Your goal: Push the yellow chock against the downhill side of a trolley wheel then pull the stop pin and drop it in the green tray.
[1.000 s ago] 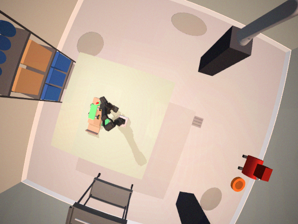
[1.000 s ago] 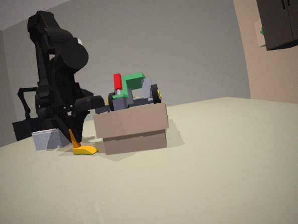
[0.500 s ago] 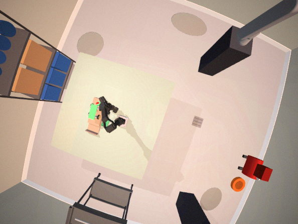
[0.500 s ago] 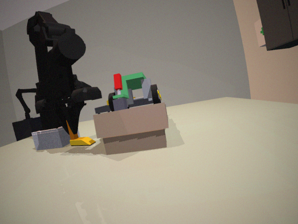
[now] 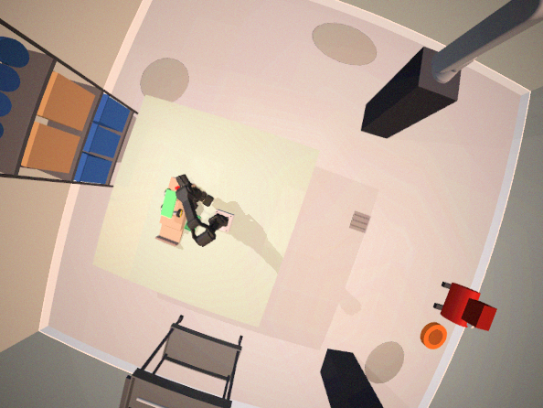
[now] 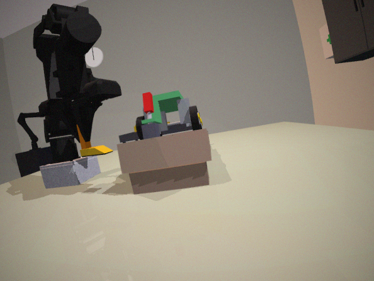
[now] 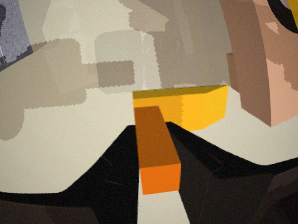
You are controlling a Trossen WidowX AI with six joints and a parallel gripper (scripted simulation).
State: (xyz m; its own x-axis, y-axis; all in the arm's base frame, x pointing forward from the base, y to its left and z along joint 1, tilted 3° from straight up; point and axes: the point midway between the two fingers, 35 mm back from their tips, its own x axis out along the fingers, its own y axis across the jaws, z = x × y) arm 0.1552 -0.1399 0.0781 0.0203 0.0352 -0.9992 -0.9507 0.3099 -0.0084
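Observation:
My gripper [image 6: 83, 138] [image 7: 149, 131] is shut on the orange handle of the yellow chock [image 6: 96, 150] [image 7: 202, 107]. The chock hangs above the table, beside the ramp [image 5: 171, 233] [image 6: 164, 155] [image 7: 255, 65] and apart from it. The trolley [image 5: 168, 204] [image 6: 170, 95] stands on the ramp. The red-headed stop pin [image 5: 177, 187] [image 6: 147, 102] is upright at the trolley's uphill end, seen nearest in the exterior view. The green tray shows only partly past the arm in the top view. The chock's black base is mostly hidden.
The arm's pale base block [image 6: 60, 176] stands on the table [image 6: 220, 220] on the far side of the chock from the ramp. The ramp's side wall rises close at the right in the wrist view. The arm's shadow falls across the table.

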